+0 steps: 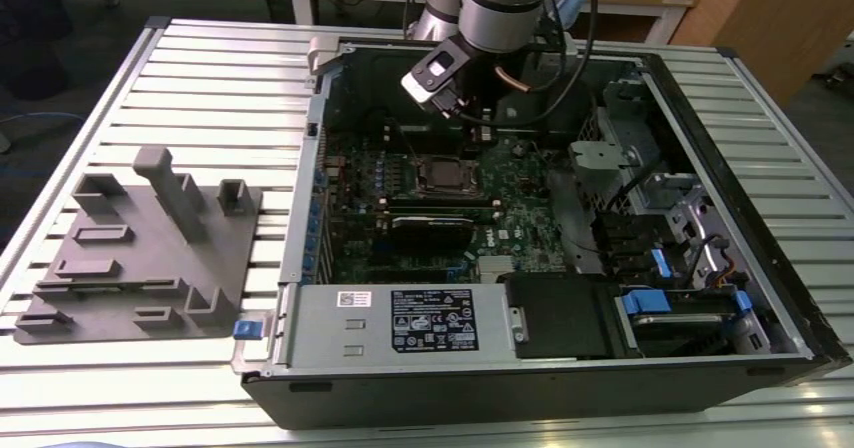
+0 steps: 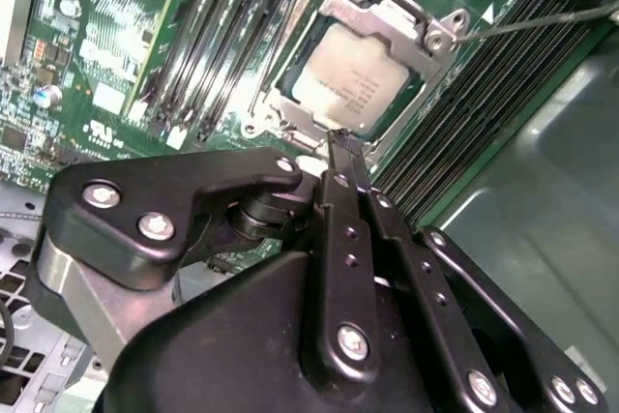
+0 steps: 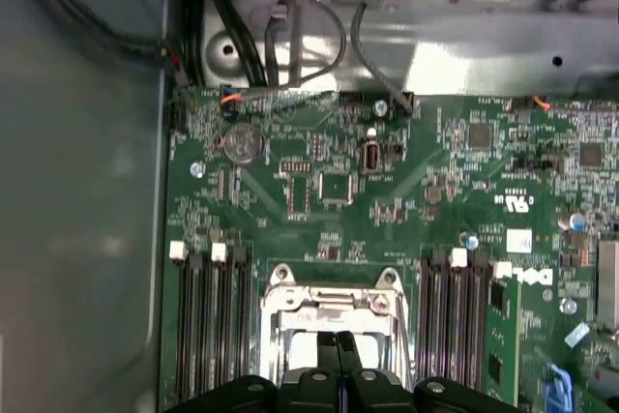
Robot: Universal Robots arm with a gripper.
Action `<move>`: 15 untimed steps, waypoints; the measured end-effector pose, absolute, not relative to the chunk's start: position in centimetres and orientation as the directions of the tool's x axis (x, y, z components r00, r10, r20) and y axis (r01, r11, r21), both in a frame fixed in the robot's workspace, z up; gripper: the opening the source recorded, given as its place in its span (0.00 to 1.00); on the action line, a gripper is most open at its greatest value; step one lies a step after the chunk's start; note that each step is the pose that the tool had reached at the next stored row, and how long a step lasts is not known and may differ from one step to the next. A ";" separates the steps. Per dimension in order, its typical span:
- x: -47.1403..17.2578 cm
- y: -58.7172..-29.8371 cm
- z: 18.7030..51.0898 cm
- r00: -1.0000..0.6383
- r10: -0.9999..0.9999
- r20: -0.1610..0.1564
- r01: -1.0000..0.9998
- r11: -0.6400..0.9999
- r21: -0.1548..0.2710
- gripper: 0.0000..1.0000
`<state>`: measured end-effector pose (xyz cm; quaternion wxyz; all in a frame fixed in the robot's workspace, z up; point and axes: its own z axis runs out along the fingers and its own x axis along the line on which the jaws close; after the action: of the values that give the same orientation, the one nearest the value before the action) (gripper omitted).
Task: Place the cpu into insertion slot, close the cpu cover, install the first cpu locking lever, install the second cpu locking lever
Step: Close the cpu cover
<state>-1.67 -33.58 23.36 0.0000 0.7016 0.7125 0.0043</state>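
The slatted tabletop (image 1: 200,78) carried an open computer case (image 1: 534,378), with a grey fixture block (image 1: 147,248) lying well apart from it toward the exterior view's left. Inside the case lay the green circuit board (image 1: 514,183), and the arm (image 1: 505,3) reached down over it.

The jaws hung just above the near edge of the insertion slot (image 2: 282,96). They were pressed together at the tips and held nothing.

In the second wrist view the cpu cover (image 2: 387,18) lay down flat over the slot. The cpu (image 2: 348,84) sat inside the slot, its dull silver face showing through the cover's window.

By that showing, placing the chip and closing the cover looked done. A thin locking lever (image 2: 542,18) stuck out sideways from the slot's corner and seemed unlatched, so the lever work appeared to be what was left. Whether the other lever was down could not be told.
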 end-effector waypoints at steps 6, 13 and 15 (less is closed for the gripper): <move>-1.7 -33.6 23.4 -0.016 1.000 0.006 1.000 0.015 0.006 0.11; -2.8 -33.6 23.3 -0.015 1.000 0.006 1.000 0.015 0.006 0.11; -3.3 -33.6 23.3 -0.015 1.000 0.006 1.000 0.015 0.006 0.11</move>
<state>-3.32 -33.58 23.28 0.0000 0.7016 0.7125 0.0044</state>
